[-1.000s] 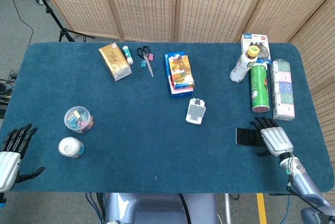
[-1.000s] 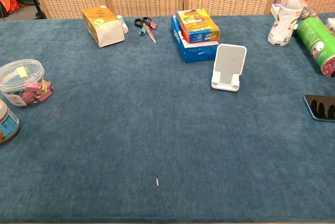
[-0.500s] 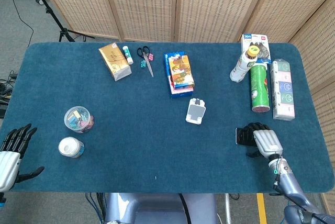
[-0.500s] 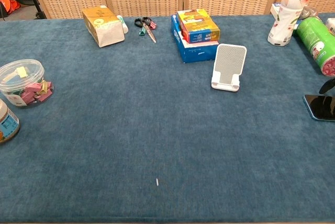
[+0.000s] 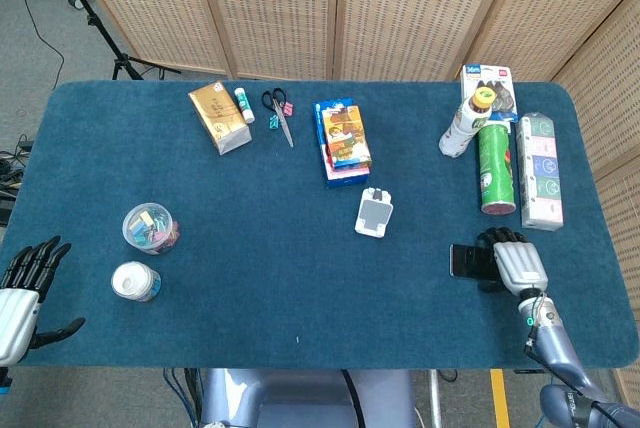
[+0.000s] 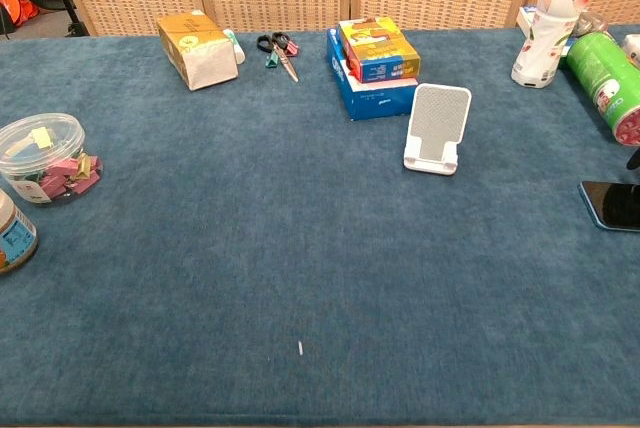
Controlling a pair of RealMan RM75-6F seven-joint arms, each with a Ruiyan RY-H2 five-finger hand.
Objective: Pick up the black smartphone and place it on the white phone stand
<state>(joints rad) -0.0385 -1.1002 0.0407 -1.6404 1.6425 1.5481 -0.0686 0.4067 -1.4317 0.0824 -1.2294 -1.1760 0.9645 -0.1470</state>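
Woven screens point(image 5: 400, 8) back the blue table point(image 5: 250, 268).

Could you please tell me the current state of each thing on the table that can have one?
black smartphone: flat on the table, right robot hand over its right end
white phone stand: upright, holding nothing
left robot hand: fingers spread, holding nothing
green can: lying on its side
white bottle: upright, capped
scissors: blades closed
clear tub: lid on

Lab: tripod legs point(image 5: 95, 23), screened table point(image 5: 300, 278)
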